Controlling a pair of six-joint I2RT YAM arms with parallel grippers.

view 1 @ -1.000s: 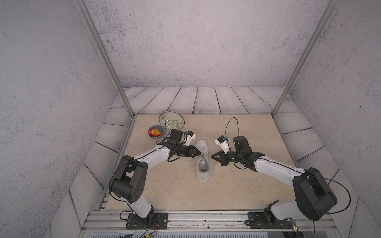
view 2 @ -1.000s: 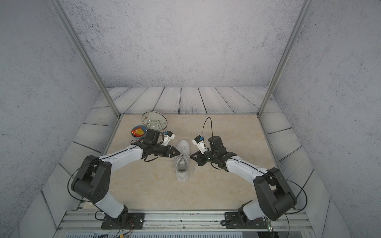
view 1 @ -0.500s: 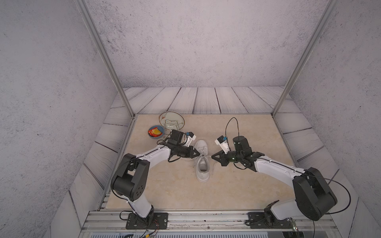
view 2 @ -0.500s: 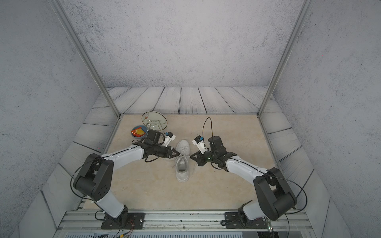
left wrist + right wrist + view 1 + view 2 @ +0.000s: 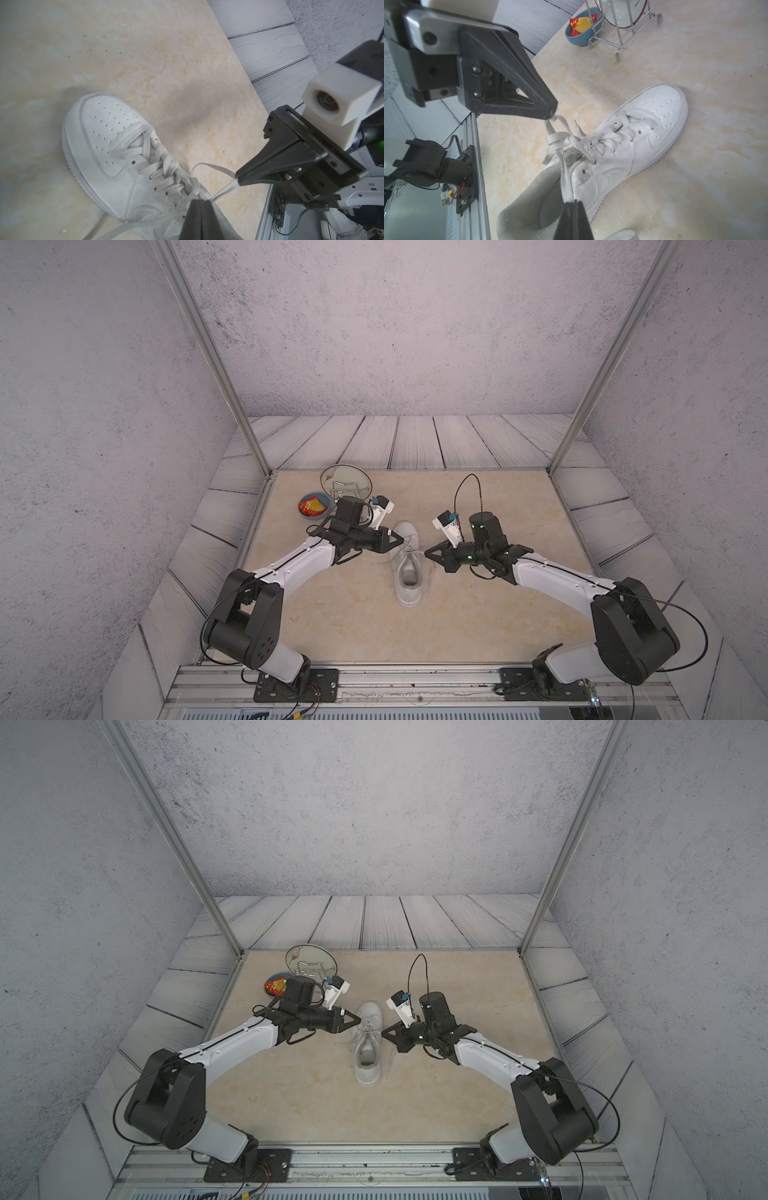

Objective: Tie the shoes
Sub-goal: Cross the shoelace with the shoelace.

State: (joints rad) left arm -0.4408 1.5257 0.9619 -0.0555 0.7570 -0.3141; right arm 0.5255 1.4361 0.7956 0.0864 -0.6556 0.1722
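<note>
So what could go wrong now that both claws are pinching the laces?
The left gripper and right gripper pinch the laces only at their very tips, so one could slip free. Nothing holds the shoe down, so pulling apart might drag or tip it. The knot looks loose and could come undone.

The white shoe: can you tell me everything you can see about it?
The white shoe is a low sneaker that looks like smooth leather, with little holes over the toe, a white sole and a greyish lining. It stands upright on the beige table, with its toe pointing away from the robot's bases. Its flat white laces are twisted into a loose knot near the top. The left gripper and the right gripper are each shut on a lace, held out to either side.
</note>
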